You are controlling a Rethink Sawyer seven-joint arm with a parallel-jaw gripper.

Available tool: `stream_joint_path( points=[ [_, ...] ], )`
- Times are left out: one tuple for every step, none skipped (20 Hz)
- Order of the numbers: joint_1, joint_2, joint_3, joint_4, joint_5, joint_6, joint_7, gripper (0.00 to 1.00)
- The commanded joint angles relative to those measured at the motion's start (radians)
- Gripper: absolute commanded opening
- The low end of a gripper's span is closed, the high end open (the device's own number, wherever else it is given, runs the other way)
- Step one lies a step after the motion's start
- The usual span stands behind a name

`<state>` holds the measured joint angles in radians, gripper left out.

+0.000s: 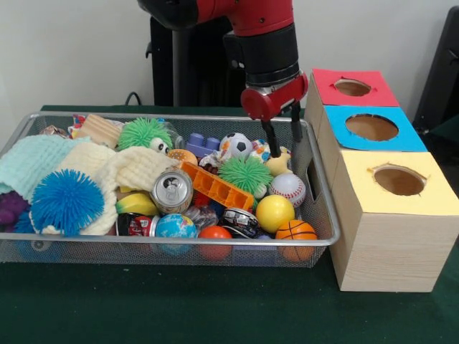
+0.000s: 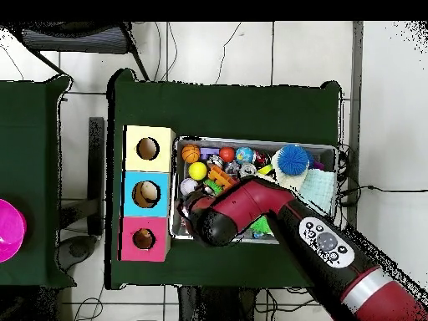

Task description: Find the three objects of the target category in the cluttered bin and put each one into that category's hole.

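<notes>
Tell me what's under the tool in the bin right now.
The tool hangs open over the bin's far right corner. Below it sit a yellowish plush toy, a soccer ball and a baseball. Whatever lies beneath those is covered.

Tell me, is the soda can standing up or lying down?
Lying down. The soda can rests on its side among the toys in the bin, its silver top facing the front camera.

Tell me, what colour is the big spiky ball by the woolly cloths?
The spiky ball is bright blue, seen best in the front view.
</notes>
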<state>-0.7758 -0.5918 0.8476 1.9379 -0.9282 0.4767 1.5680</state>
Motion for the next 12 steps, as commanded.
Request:
stream_joint_path(
  points=[
    [-0.039, 0.033, -0.086, 0.05, -0.1, -0.034, -0.071, 1.0],
    [-0.038, 0.033, -0.091, 0.056, -0.106, -0.038, -0.063, 1.0],
    [-0.037, 0.034, -0.096, 0.062, -0.113, -0.044, -0.054, 1.0],
    [-0.035, 0.038, -0.1, 0.065, -0.12, -0.049, -0.047, 1.0],
    [-0.033, 0.043, -0.107, 0.068, -0.128, -0.055, -0.039, 1.0],
    [-0.032, 0.051, -0.113, 0.07, -0.139, -0.064, -0.032, 1.0],
    [-0.029, 0.059, -0.121, 0.069, -0.148, -0.072, -0.025, 1.0],
    [-0.025, 0.068, -0.129, 0.068, -0.158, -0.081, -0.017, 1.0],
    [-0.019, 0.074, -0.14, 0.066, -0.169, -0.092, -0.004, 1.0],
    [-0.013, 0.083, -0.151, 0.063, -0.18, -0.105, 0.006, 1.0],
    [-0.007, 0.093, -0.161, 0.059, -0.192, -0.118, 0.016, 1.0],
    [-0.002, 0.105, -0.171, 0.054, -0.202, -0.129, 0.023, 1.0]
  ],
)
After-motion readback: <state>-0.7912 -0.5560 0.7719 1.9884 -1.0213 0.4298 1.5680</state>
